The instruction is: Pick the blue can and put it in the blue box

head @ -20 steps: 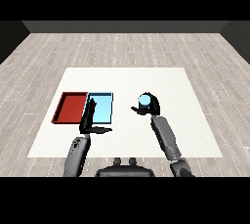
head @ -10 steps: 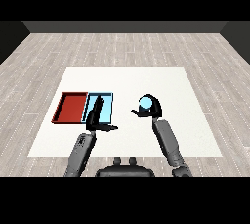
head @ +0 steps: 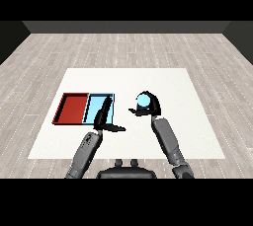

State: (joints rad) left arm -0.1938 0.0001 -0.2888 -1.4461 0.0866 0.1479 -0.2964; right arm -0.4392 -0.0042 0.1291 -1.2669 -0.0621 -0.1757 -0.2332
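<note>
The blue can [head: 144, 101] was held in the right robot hand [head: 148, 105], whose fingers curled round it, right of the blue box [head: 93, 109] with bare white counter [head: 197, 121] between them. The blue box lay touching the red box [head: 74, 108] on its left, both well inside the counter's left edge; wide open counter lay to the right and beyond. The left robot hand [head: 102, 119] reached over the blue box's near edge, fingers straight and thumb spread. Compared with half a second earlier, the left hand had moved to the right. The can looked pale blue, round-topped.
</note>
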